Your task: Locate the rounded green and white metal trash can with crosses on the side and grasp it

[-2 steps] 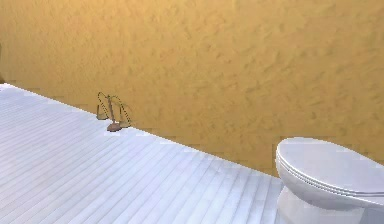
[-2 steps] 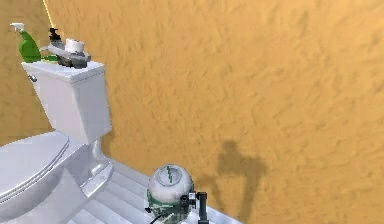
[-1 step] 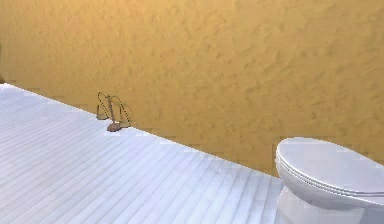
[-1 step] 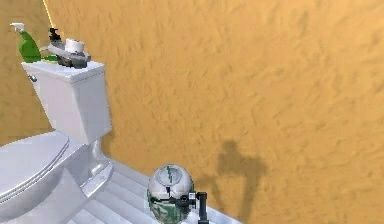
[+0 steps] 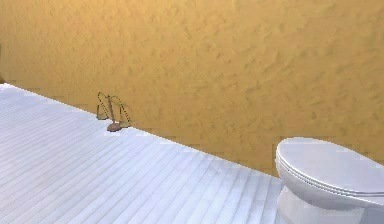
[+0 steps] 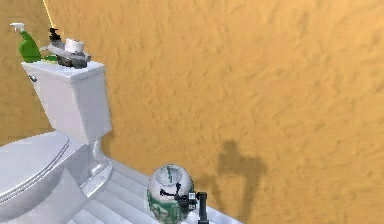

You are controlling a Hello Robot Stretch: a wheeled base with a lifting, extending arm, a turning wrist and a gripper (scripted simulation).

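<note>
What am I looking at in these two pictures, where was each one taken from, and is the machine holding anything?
These are simulator renders from a wheeled robot with one arm ending in a two-finger hand. The forward view looks ahead and slightly down: an orange wall, a pale plank floor, a small wire object at the wall's foot, and a white toilet at lower right. The arm side view looks out from the robot's body toward where the arm reaches. There a toilet stands at the left, with a green spray bottle and a pale roll on its tank. On the floor sits a rounded green and white trash can, with the dark hand right at it. Since the can stands on the floor, I cannot tell whether the hand holds anything.
</note>
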